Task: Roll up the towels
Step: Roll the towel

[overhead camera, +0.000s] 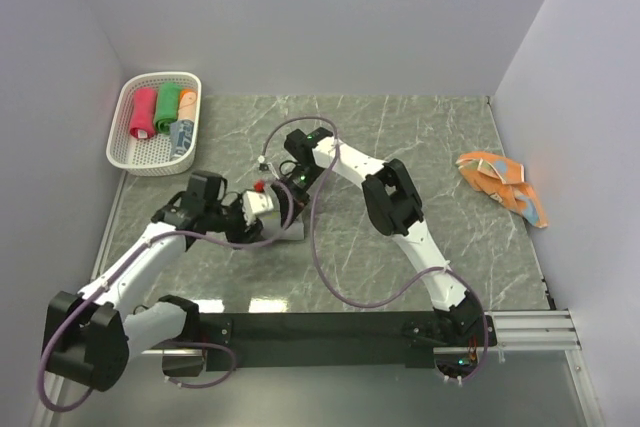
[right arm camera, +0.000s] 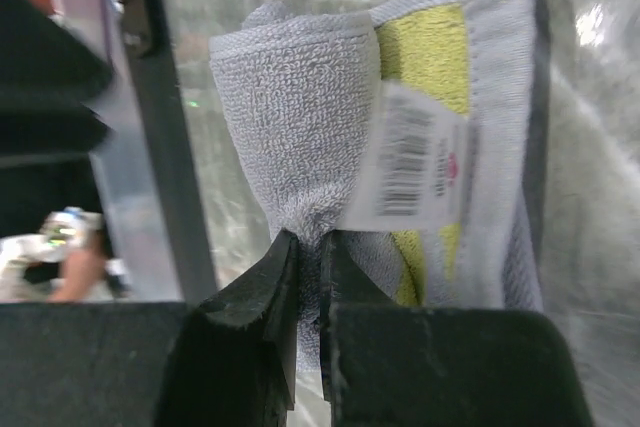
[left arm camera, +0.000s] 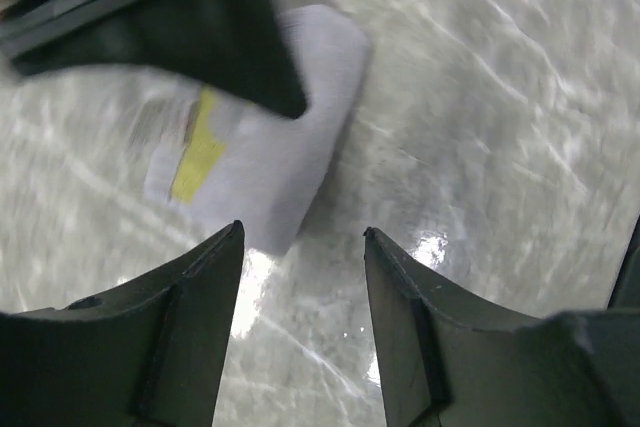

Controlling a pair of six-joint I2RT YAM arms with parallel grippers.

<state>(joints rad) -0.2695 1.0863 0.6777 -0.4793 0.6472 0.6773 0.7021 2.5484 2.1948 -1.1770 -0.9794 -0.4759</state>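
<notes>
A grey towel point(right arm camera: 300, 117) with a yellow patch and a barcode label lies partly rolled on the marble table at mid-table point(overhead camera: 288, 231). My right gripper point(right arm camera: 308, 242) is shut on a pinched fold of its rolled end. My left gripper point(left arm camera: 303, 237) is open just short of the same grey towel point(left arm camera: 270, 147), with only bare table between its fingers. In the top view both grippers meet over the towel, the left gripper point(overhead camera: 270, 209) coming from the left and the right gripper point(overhead camera: 291, 197) from behind. An orange towel point(overhead camera: 503, 183) with light-blue marks lies crumpled at the right.
A white perforated basket point(overhead camera: 125, 152) stands at the back left, holding rolled pink-red point(overhead camera: 143, 112), green point(overhead camera: 166, 105), orange point(overhead camera: 188, 100) and grey-blue point(overhead camera: 181, 135) towels. Grey walls close in the table on three sides. Purple cables loop over the table near the arms.
</notes>
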